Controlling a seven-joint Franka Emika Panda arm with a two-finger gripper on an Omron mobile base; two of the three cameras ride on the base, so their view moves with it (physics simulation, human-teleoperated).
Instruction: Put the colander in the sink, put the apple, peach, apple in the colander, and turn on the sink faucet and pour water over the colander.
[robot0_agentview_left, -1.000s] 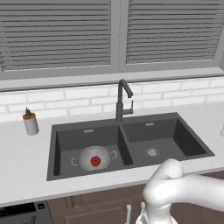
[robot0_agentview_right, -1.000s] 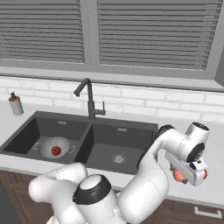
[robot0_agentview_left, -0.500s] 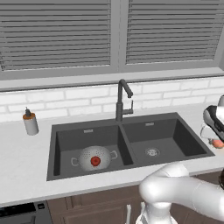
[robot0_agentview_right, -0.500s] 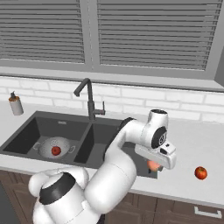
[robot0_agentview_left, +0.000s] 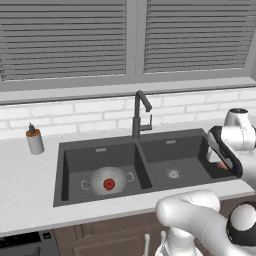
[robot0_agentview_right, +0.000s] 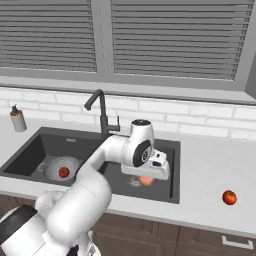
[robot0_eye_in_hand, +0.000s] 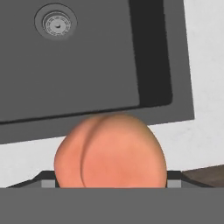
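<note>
The silvery colander (robot0_agentview_left: 107, 179) sits in the left basin of the dark sink (robot0_agentview_left: 100, 151), with one red apple (robot0_agentview_left: 108, 184) inside it. My gripper (robot0_agentview_right: 146, 176) hangs over the front of the right basin, shut on the pale orange peach (robot0_agentview_right: 145, 180). In the hand view the peach (robot0_eye_in_hand: 110, 151) sits between the fingertips, and the right basin's drain (robot0_eye_in_hand: 56, 24) lies beyond it. A second red apple (robot0_agentview_right: 229, 197) rests on the counter at the far right. The dark faucet (robot0_agentview_left: 138, 112) stands behind the divider, and no water runs from it.
A small grey soap dispenser (robot0_agentview_left: 34, 140) stands on the counter left of the sink. White counter (robot0_agentview_right: 205, 170) stretches right of the sink, with a brick wall and window blinds behind. Cabinet fronts run below the counter edge.
The arm has swung left with the peach, from above the right counter to over the right basin. The colander and both apples have stayed put.
</note>
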